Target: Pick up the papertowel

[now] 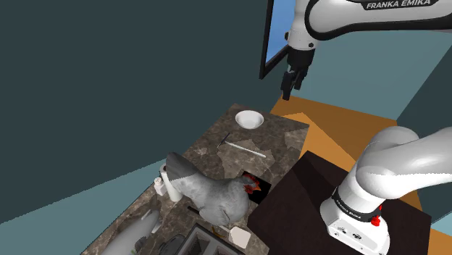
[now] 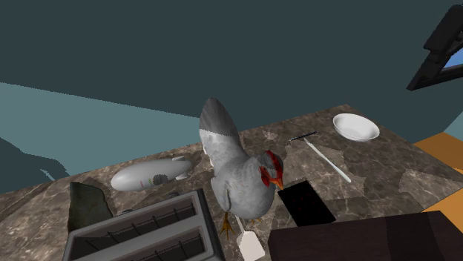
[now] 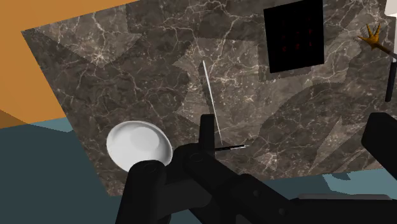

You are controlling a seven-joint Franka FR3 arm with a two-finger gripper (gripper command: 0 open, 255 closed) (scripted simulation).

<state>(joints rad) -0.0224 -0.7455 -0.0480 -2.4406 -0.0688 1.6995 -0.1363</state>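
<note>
We see the claw (image 1: 288, 90), fingers apart, far above the papertowel (image 1: 174, 192), and well clear of the chicken (image 1: 217, 197).

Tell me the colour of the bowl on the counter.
White; the bowl shows best in the second exterior view.

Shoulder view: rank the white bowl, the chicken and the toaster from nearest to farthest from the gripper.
From the open gripper:
1. white bowl, at the counter's far end.
2. chicken, mid-counter.
3. toaster, at the view's bottom edge.
</note>
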